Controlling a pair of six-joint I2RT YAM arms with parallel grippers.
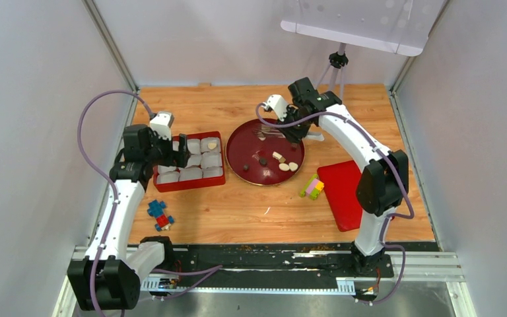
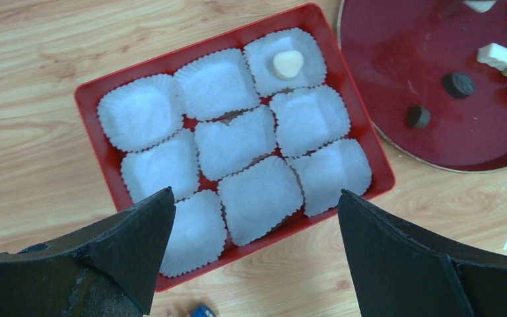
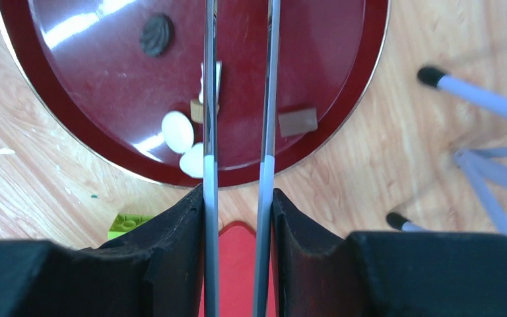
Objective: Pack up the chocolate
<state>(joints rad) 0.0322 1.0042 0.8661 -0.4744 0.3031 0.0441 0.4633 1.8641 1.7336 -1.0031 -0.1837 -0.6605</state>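
The chocolates (image 1: 278, 158) lie on a dark red round plate (image 1: 247, 142): cream ovals (image 3: 177, 131), two dark round ones (image 3: 156, 34) and a brown slab (image 3: 298, 122). One cream heart chocolate (image 2: 288, 64) sits in the far right paper cup of the red box (image 2: 92, 99); the other cups are empty. My right gripper (image 3: 237, 191) is shut on metal tongs (image 3: 210, 99), whose tips reach over the plate in the top view (image 1: 270, 133). My left gripper (image 2: 256, 198) is open and empty, hovering above the box's left side.
A red lid (image 1: 343, 191) lies right of the plate, with a green, pink and yellow toy block (image 1: 312, 187) beside it. A blue and red block (image 1: 160, 214) lies in front of the box. Tripod legs (image 3: 475, 99) stand behind the plate.
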